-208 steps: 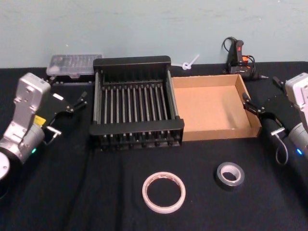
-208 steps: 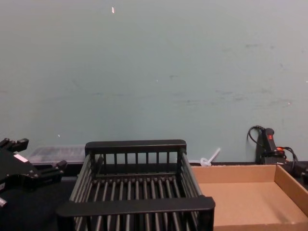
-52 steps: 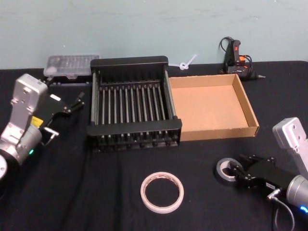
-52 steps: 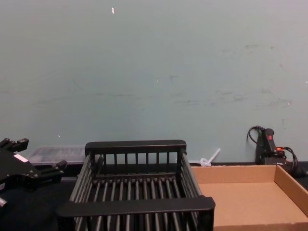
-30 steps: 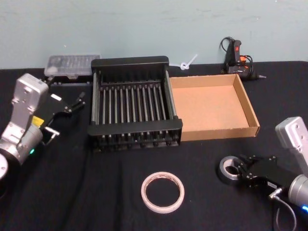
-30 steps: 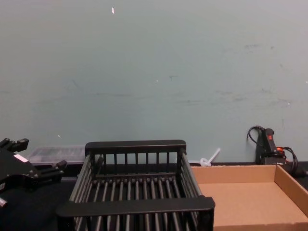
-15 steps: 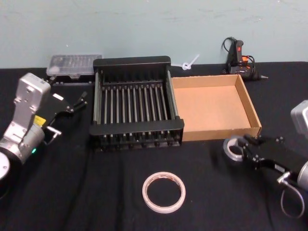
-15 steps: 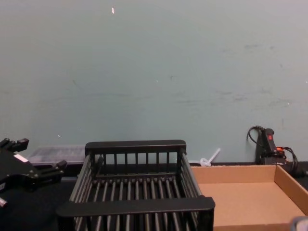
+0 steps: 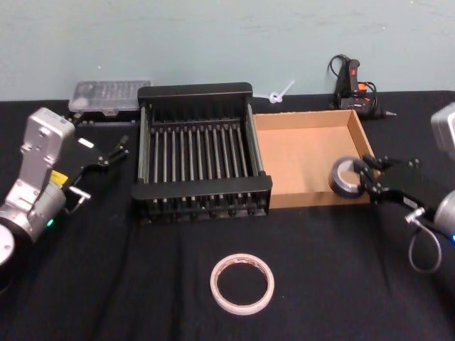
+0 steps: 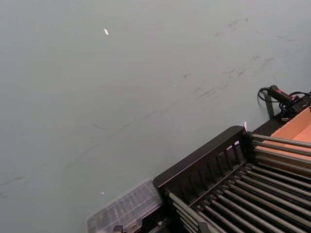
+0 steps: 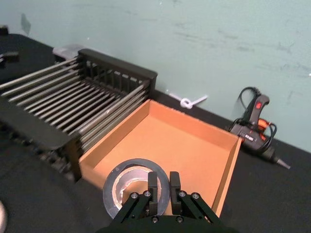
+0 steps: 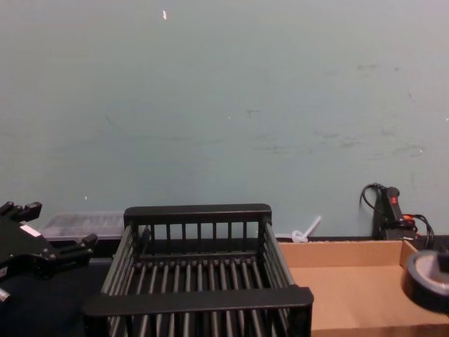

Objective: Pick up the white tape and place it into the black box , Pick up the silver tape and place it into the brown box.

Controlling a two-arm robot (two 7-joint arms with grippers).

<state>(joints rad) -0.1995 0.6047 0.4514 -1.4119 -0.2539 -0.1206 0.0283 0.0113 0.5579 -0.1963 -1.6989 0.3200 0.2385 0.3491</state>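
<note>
Holding silver tape (image 9: 346, 177) over brown box (image 9: 302, 153), right gripper (image 9: 369, 179), no legible writing

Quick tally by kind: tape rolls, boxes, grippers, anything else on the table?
Tape rolls: 2, white tape, silver tape
Boxes: 2, black box, brown box
Grippers: 2, left gripper, right gripper
Other: 3, clear case, glue gun, white tie
Total: 9

Matt tan cardboard brown box (image 9: 307, 153); black plastic black box (image 9: 195, 92) with ribbed bars; dull grey silver tape (image 9: 346, 177); counter (image 9: 106, 284) under matt black cloth.
</note>
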